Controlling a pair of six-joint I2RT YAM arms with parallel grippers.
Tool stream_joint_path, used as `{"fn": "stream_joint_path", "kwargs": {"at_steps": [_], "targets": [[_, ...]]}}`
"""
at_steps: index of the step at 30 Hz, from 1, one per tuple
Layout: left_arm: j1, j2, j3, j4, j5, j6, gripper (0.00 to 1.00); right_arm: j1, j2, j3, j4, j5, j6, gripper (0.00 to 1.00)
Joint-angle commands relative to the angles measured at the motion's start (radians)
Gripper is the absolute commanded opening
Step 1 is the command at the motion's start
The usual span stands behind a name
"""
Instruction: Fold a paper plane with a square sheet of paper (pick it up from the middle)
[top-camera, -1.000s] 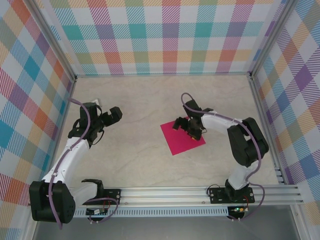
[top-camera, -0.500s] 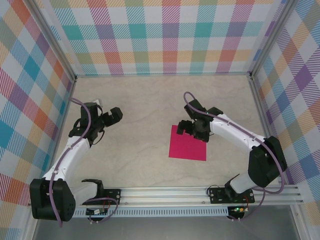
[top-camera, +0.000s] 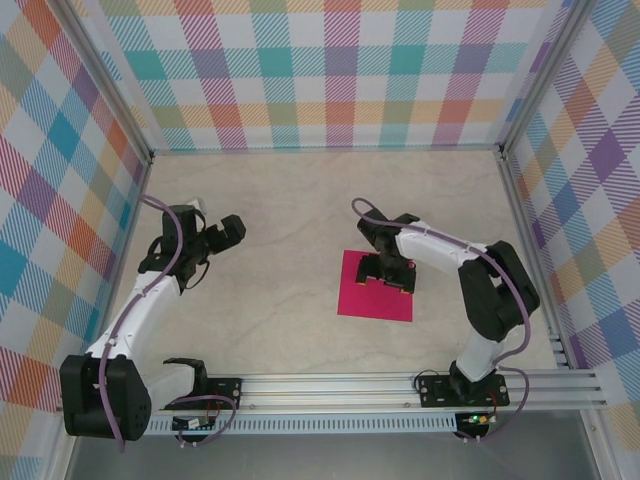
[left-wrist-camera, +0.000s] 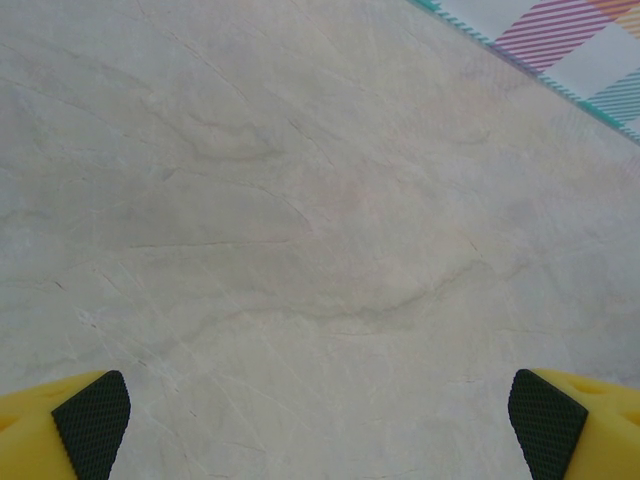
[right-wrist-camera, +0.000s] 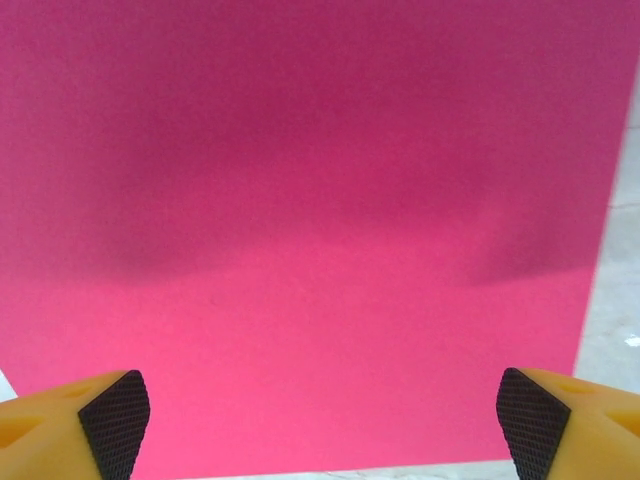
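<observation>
Two arms work at a pale, marble-patterned table (top-camera: 290, 200). From above, we see the left gripper (top-camera: 225, 232) well apart from the work on the table's left side, jaws spread and holding nothing. The right gripper (top-camera: 388, 280) hangs over the far half of the square sheet of paper (top-camera: 365, 302), which lies flat and unfolded right of centre. From the left wrist, we see yellow fingertips (left-wrist-camera: 92, 420) set wide apart above bare table. From the right wrist, the black pads (right-wrist-camera: 115, 415) stand wide and released, with pink paper spread beneath them; we cannot tell whether they touch it. We judge this to be the first pick-up, with no fold made yet. The next move calls for settling onto the sheet's middle and pinching gently, so the thin paper rises between the pads rather than sliding.
</observation>
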Motion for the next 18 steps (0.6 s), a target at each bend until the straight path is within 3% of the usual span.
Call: {"fn": "stream_joint_path", "kwargs": {"at_steps": [1, 12, 18], "targets": [[0.002, 0.013, 0.006, -0.026, 0.0, 0.022, 1.0, -0.001, 0.048, 0.061, 0.01, -0.03, -0.033, 0.92], [0.002, 0.029, 0.008, -0.026, 0.006, 0.022, 1.0, -0.009, 0.142, 0.104, 0.02, -0.01, -0.074, 0.93], [0.001, 0.033, 0.008, -0.027, 0.01, 0.021, 1.0, -0.015, 0.164, 0.077, 0.037, -0.066, -0.086, 0.93]]}}
